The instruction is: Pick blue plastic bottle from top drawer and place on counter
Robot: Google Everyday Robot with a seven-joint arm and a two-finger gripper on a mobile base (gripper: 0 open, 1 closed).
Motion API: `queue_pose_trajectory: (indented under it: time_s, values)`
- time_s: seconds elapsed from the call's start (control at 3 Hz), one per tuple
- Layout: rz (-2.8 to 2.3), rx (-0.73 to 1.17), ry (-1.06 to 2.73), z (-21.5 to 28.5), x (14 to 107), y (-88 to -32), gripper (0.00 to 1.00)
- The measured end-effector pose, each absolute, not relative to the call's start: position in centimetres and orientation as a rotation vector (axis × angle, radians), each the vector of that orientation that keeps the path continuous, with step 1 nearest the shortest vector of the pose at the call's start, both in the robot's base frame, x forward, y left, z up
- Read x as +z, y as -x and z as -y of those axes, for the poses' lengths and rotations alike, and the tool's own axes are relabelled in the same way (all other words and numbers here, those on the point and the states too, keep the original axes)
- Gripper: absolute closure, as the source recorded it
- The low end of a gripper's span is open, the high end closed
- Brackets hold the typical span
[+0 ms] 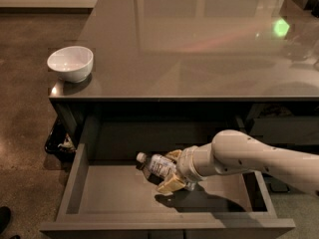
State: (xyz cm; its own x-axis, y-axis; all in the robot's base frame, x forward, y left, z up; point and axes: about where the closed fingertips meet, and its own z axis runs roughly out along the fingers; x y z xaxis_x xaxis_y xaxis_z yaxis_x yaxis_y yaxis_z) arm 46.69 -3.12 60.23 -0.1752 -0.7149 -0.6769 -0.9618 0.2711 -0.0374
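Observation:
The blue plastic bottle (155, 165) is a small clear bottle with a white cap pointing left. It sits tilted between my gripper's tan fingers, inside the open top drawer (75, 193). My gripper (171, 171) is closing on the bottle's body, one finger (174, 155) behind it and one (170, 185) in front. The bottle rests on the drawer floor, with a shadow under it. My white arm (249, 158) reaches in from the right. The glossy counter (189, 49) lies above and behind the drawer.
A white bowl (70, 62) stands on the counter's front left corner. A green light reflection (281, 27) shows at the counter's far right. A dark object (59, 139) sits on the floor left of the drawer. A shoe tip (4, 217) is at bottom left.

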Motion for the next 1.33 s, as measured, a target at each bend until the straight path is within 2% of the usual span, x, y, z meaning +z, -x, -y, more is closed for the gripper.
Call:
queue_pose_trajectory:
  time_s: [0.33, 0.67, 1.0, 1.33]
  values:
    - [-1.956, 0.560, 1.493, 3.4, 60.8, -47.2, 0.70]
    - [-1.895, 0.543, 1.505, 3.4, 65.0, -49.8, 0.94]
    - [-1.801, 0.501, 1.531, 3.2, 71.9, -53.5, 1.00]
    - [-1.744, 0.460, 1.552, 2.7, 76.2, -55.2, 1.00]
